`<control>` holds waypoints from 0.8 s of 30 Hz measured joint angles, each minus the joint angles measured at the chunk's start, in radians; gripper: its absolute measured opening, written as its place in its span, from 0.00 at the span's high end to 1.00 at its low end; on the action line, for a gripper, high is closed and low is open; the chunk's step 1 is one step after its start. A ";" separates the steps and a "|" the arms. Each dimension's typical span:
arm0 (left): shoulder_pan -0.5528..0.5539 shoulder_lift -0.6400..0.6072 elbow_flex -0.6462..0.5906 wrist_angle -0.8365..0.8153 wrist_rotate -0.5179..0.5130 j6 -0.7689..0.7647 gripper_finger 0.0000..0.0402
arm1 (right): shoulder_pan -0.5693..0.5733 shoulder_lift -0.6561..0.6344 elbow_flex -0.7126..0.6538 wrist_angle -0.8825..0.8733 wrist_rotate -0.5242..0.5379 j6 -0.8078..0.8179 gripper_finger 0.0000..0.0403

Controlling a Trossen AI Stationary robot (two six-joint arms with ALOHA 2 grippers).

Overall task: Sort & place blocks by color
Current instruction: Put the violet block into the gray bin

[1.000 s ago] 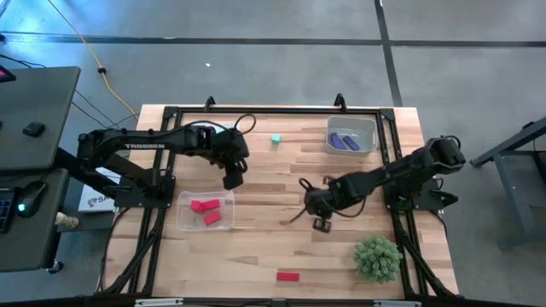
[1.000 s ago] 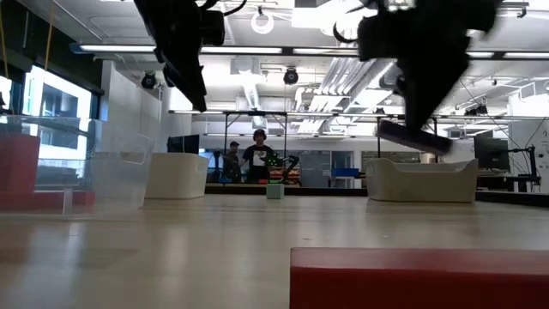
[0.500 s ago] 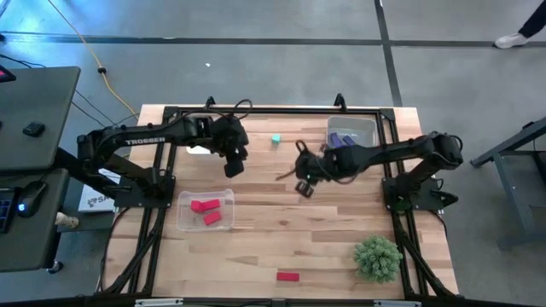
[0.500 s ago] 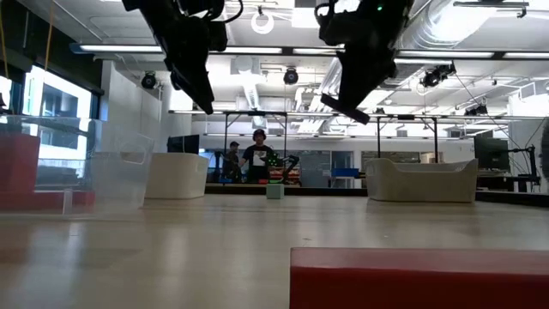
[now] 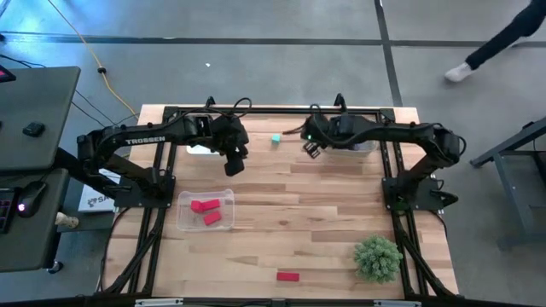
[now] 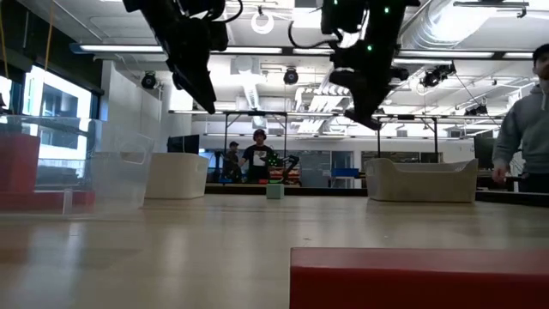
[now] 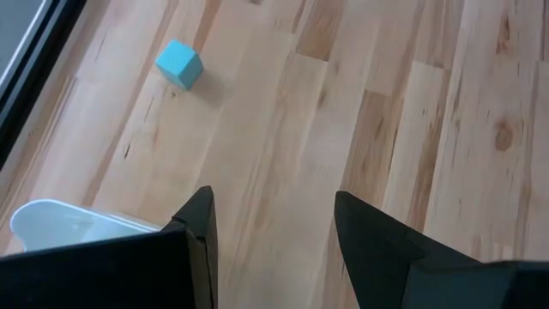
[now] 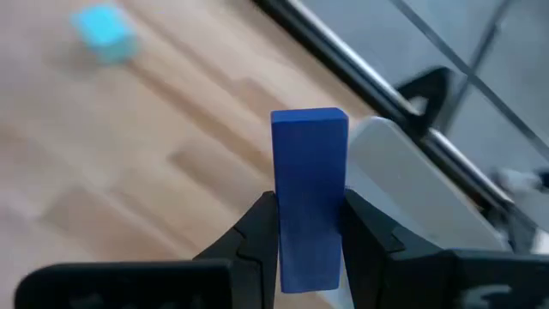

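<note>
High view: we find the right gripper (image 5: 310, 148) raised over the far side of the table (image 5: 281, 239), just beside the far right tray (image 5: 368, 130), with the teal block (image 5: 276, 139) lying on the wood near it. In the right wrist view its fingers (image 8: 257, 227) pinch a blue-purple block (image 8: 309, 193) that stands upright between them (it reads plain blue here), and the teal block (image 8: 105, 33) and the tray's pale wall (image 8: 412, 180) lie beyond. The left gripper (image 5: 230, 162) hangs above the table nearer the left, between the far left tray (image 5: 198, 148) and the near tray (image 5: 223, 220). In the left wrist view we see its fingers (image 7: 202, 223) spread apart with bare wood between them and nothing held; the teal block (image 7: 179, 63) sits well ahead, and a tray's rounded white rim (image 7: 60, 219) shows close by. We count three red blocks (image 5: 203, 205) inside the near tray, touching or almost touching each other. One more red block (image 5: 287, 275) lies alone at the near edge, well apart from the rest, and fills the foreground of the low view (image 6: 419, 276). A spiky green plant (image 5: 377, 257) stands at the near right corner. In the low view both arms hang from above, and the teal block (image 6: 274, 190) sits far off on the table. People stand in the room behind: one in dark clothes (image 6: 258, 159) at the centre, another in a grey top (image 6: 523, 129) at the right edge.
</note>
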 joint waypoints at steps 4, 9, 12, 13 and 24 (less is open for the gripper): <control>0.000 0.000 0.000 0.001 -0.016 -0.018 0.64 | -0.094 0.000 0.000 -0.042 0.010 -0.030 0.82; 0.015 0.000 0.000 0.003 -0.019 -0.069 0.64 | -0.212 0.000 0.000 -0.071 -0.047 -0.106 0.82; 0.029 0.000 0.000 0.005 -0.019 -0.093 0.64 | -0.280 0.000 -0.003 -0.083 -0.093 -0.171 0.82; 0.034 0.000 0.000 0.007 -0.018 -0.099 0.64 | -0.302 0.000 -0.008 -0.084 -0.114 -0.195 0.82; 0.079 0.000 0.000 0.056 -0.019 -0.135 0.64 | -0.444 0.000 -0.165 -0.080 -0.267 -0.328 0.82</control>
